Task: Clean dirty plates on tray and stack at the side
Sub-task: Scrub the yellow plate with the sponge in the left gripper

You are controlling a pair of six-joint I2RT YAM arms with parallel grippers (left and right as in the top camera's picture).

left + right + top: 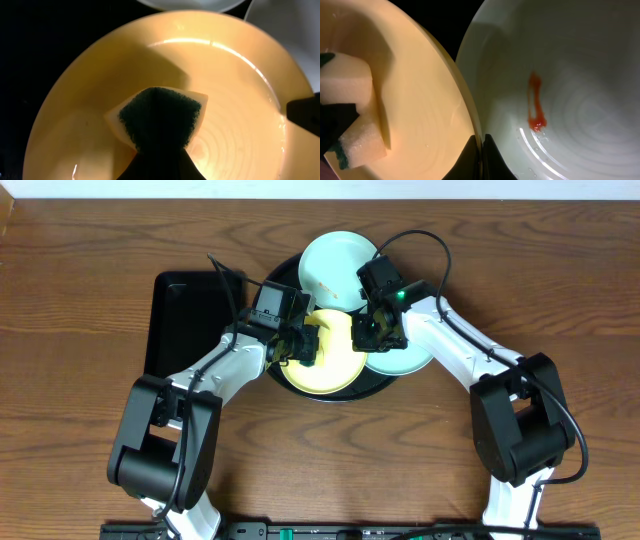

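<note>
brown wooden table (pixel 80 260) shows wide wood on the right of the round tray (pixel 282 278) and in front of it, between the two arm bases. on the left, a rectangular tray (pixel 185 315) lies just beside the round one, so that side is tight. the far edge of the table is near the top of the round tray.

the left gripper (pixel 305 345) is closed around a sponge (pixel 160 117), with the green rough face toward its wrist camera. the sponge rests on the inner surface of the yellow plate (pixel 240 100).

the right gripper (pixel 481 150) has its two fingers pinched together on the rim of the yellow plate, at the place where this rim overlaps the smeared blue plate (pixel 580 75).

all three plates are inside the round tray. the yellow plate lies at the front. the smeared blue plate is on its right, partly under its edge, and carries an orange-red smear (pixel 536 105) in its middle. the second blue plate (pixel 338 265) is at the far side, and its rim passes a little over the tray's edge.
</note>
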